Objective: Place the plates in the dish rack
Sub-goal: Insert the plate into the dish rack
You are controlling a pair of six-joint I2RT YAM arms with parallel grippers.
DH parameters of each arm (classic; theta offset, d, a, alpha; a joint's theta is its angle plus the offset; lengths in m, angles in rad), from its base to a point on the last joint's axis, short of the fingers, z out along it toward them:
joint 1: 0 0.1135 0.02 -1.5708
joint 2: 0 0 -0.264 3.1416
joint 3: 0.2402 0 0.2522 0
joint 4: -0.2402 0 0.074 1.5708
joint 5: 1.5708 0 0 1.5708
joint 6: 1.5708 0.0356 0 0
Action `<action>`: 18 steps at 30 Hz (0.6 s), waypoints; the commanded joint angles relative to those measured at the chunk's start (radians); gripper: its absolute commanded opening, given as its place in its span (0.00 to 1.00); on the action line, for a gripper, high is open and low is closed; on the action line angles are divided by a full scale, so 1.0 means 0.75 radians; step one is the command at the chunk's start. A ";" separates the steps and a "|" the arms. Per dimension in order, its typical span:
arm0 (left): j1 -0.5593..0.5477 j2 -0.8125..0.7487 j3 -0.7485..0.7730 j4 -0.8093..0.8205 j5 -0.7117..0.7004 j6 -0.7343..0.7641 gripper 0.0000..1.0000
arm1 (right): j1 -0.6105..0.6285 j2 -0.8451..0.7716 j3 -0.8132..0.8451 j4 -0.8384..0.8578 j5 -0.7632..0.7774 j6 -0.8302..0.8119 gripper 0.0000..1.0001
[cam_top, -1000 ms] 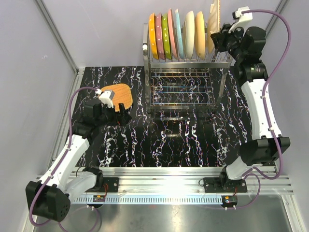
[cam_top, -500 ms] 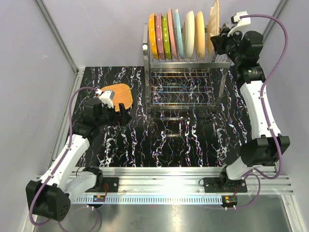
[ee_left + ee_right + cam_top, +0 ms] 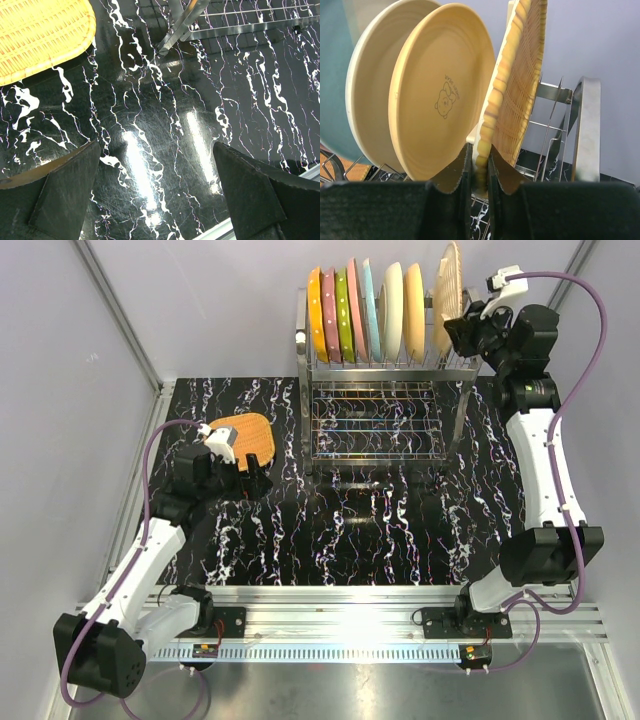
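Note:
The steel dish rack [image 3: 380, 425] stands at the back of the table, with several plates [image 3: 350, 310] upright in its upper tier. My right gripper [image 3: 462, 328] is shut on the lower rim of a woven wicker plate [image 3: 449, 285], held on edge at the row's right end. The right wrist view shows this wicker plate [image 3: 520, 75] pinched in the right gripper [image 3: 480, 167], beside a tan plate with a bear drawing [image 3: 440, 100]. My left gripper [image 3: 252, 478] hovers open over the table. A second woven plate [image 3: 250, 435] lies flat just behind it, the same woven plate [image 3: 40, 35] at top left of the left wrist view. The left gripper [image 3: 160, 192] holds nothing.
The rack's tubular end frame [image 3: 585, 130] rises right of the held plate. A cream plate [image 3: 370, 100] and a light blue plate [image 3: 332, 70] stand further left. A rack foot [image 3: 182, 22] lies ahead of the left gripper. White walls close in the black marbled table [image 3: 380, 530].
My right arm has shifted slightly right, and the wicker plate has sunk a little and tilted so its face shows. The left arm has not moved.

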 commanded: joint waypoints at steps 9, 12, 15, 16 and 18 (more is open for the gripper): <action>-0.005 -0.003 0.019 0.028 0.012 0.015 0.99 | -0.009 -0.034 0.002 -0.038 -0.093 0.001 0.31; -0.005 -0.005 0.019 0.028 0.012 0.015 0.99 | -0.009 -0.036 0.004 -0.046 -0.089 -0.003 0.33; -0.005 -0.003 0.019 0.028 0.014 0.015 0.99 | -0.009 -0.038 0.002 -0.048 -0.089 -0.003 0.35; -0.005 -0.003 0.021 0.028 0.014 0.015 0.99 | -0.009 -0.038 0.004 -0.050 -0.091 -0.003 0.36; -0.005 -0.005 0.019 0.026 0.012 0.015 0.99 | -0.009 -0.040 0.010 -0.056 -0.095 -0.003 0.37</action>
